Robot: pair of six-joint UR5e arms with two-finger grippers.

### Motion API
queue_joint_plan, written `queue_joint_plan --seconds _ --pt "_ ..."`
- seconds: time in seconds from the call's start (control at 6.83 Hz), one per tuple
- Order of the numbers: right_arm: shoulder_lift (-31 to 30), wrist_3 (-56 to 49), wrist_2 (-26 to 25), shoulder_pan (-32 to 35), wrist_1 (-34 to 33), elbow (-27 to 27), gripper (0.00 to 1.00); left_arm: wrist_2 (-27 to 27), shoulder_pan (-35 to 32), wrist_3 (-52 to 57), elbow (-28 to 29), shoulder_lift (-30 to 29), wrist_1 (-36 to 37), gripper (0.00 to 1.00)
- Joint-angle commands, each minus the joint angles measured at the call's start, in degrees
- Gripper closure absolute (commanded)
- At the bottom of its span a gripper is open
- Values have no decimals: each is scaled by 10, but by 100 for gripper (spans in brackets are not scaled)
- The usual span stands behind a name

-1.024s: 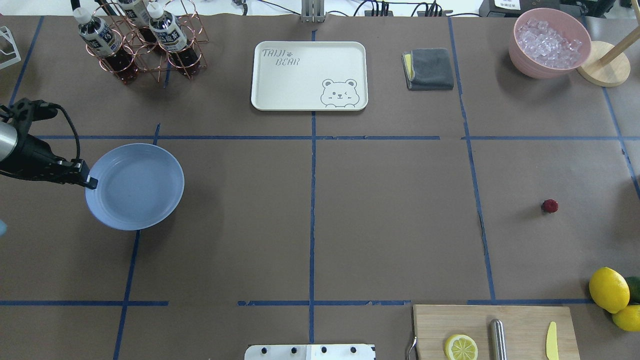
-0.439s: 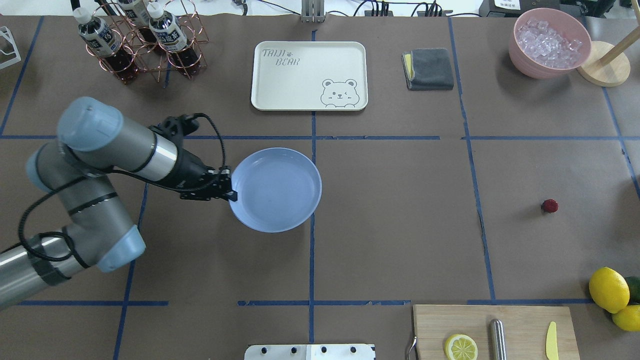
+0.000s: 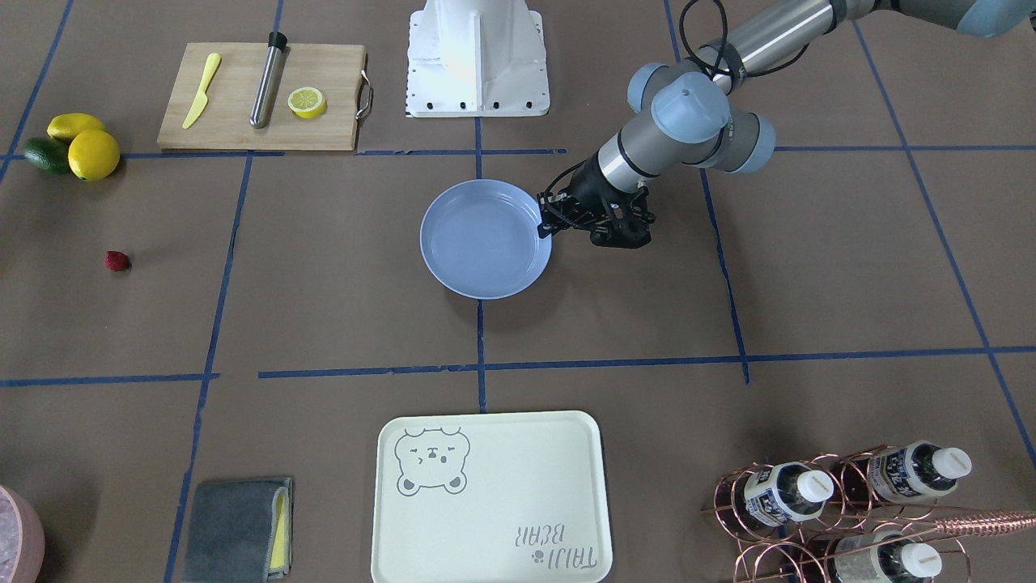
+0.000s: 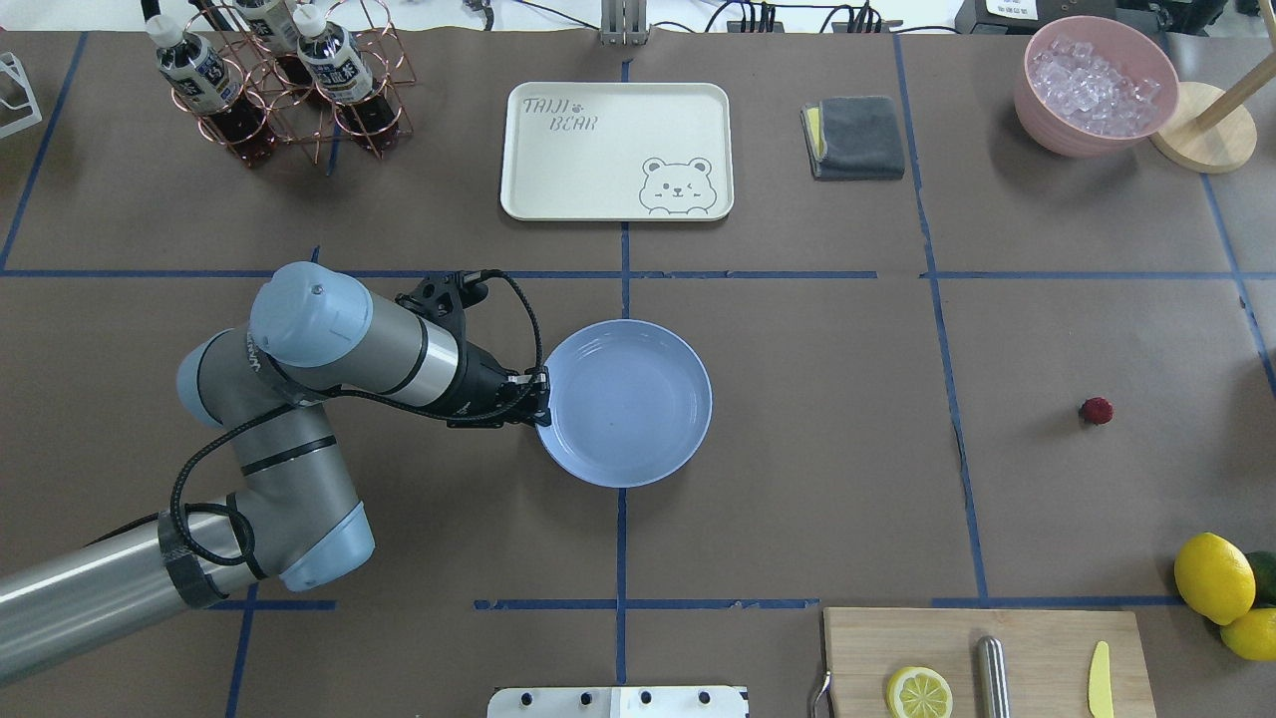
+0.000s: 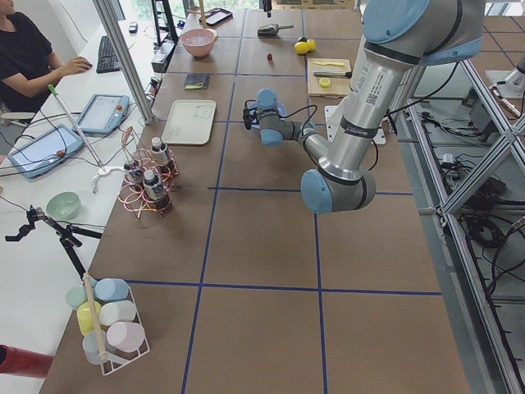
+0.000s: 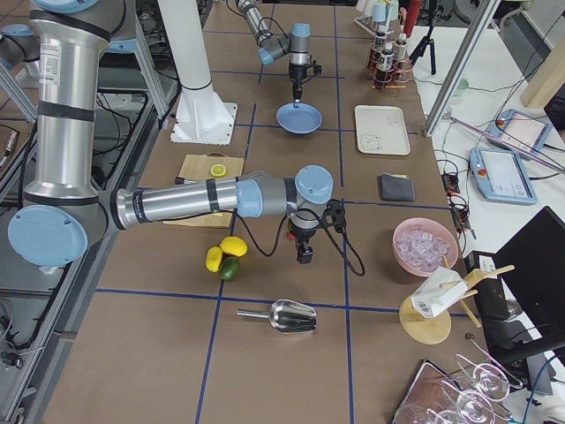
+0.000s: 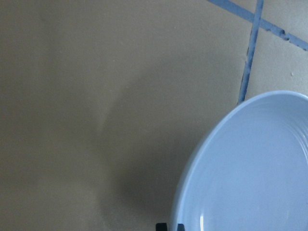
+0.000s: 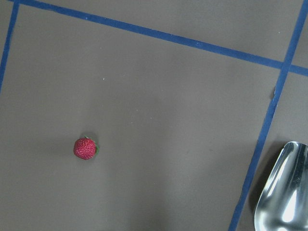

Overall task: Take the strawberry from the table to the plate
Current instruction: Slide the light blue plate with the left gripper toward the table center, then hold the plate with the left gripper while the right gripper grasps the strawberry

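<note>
- Holding the plate [image 4: 638, 419] by a single spot on its rim, the left gripper [image 4: 541, 399] is clamped there and nothing else supports it. We judge that so thin a pinch on a glossy rim could slip, and the plate would then tip or drop near the middle of the table [image 4: 797, 499].
- We cannot tell whether the plate rests on the table or hangs just above it, though the shadow under it in the left wrist view hints at a gap. Let go while tilted, it could rock or slide.
- We see the strawberry [image 4: 1096, 411] on bare table toward the right edge, well apart from the plate. That means a long carry, and a small round strawberry pinched off-centre could fall on the way.
- The right gripper [image 6: 305, 254] hangs over that right-hand part of the table, with the strawberry off-centre in its wrist view. We cannot tell whether its fingers are apart or together. If it came down closed or to one side, it would knock the strawberry rolling.
- A scoop [image 8: 284, 192] lies near the strawberry, so a wide approach could strike it.
- We risk a clash at the plate if the left gripper is not clear when the right one arrives.
</note>
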Motion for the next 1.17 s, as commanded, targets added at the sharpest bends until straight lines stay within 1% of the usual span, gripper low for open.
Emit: queue_joint_plan --seconds 0.0,0.15,0.29,0.44,0.59,0.73,0.88,1.02 --pt "0 0 15 -2 0 -1 0 8 9 2 18 -10 -2 100" --pt "0 0 15 -6 0 -1 0 8 9 2 18 -9 -2 100" --pt "0 0 16 -8 0 -2 0 8 9 2 18 -4 -2 85" --pt "0 10 30 -13 0 -2 0 8 10 2 16 -4 -5 22" --pt "2 44 38 -27 1 -1 0 8 8 1 -2 -3 -4 5" --pt "3 67 38 -43 14 -1 0 7 5 0 -37 13 -4 4" --pt "3 140 35 -74 58 -2 0 7 3 -2 -46 14 -5 2" --pt "0 226 13 -106 118 -4 0 8 2 -4 -48 15 -4 2"
